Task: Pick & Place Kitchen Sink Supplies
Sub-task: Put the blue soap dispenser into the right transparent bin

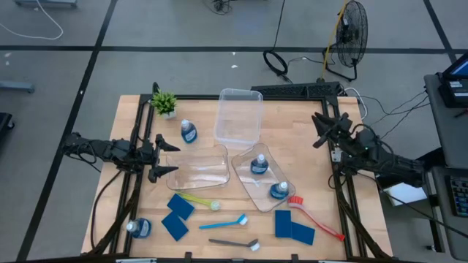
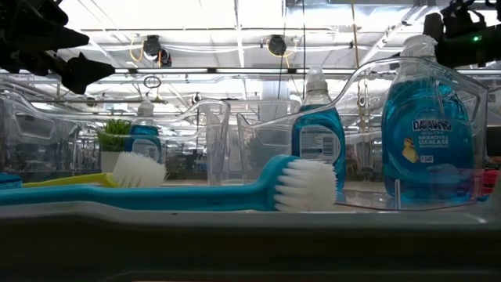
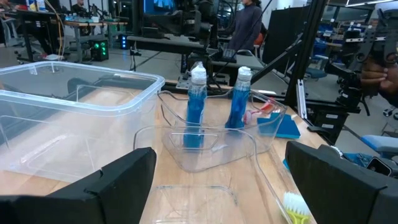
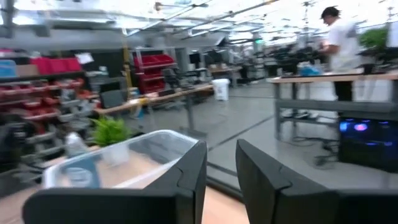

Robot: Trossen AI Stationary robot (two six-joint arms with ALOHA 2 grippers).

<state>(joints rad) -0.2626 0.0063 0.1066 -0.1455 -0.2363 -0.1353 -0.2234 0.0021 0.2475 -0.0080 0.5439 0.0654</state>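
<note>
Two blue-liquid bottles (image 1: 258,166) (image 1: 278,191) stand in a tilted clear bin (image 1: 245,183). A third bottle (image 1: 189,131) stands near the plant, and a fourth (image 1: 139,228) is at the near left. Two blue sponges (image 1: 177,215) lie at the near left and two (image 1: 294,228) at the near right. The yellow-green (image 1: 197,199), light-blue (image 1: 223,221), dark-grey (image 1: 234,242) and red (image 1: 316,220) brushes lie flat near the front. My left gripper (image 1: 162,157) is wide open and empty at the left end of an empty clear bin (image 1: 197,166). My right gripper (image 1: 319,130) hangs over the table's right edge, empty, with a narrow gap between its fingers (image 4: 186,177).
A third clear bin (image 1: 238,117) stands empty at the far middle. A small green potted plant (image 1: 164,103) stands at the far left. A dark frame runs along the table's edges. A person (image 4: 339,46) stands in the room beyond.
</note>
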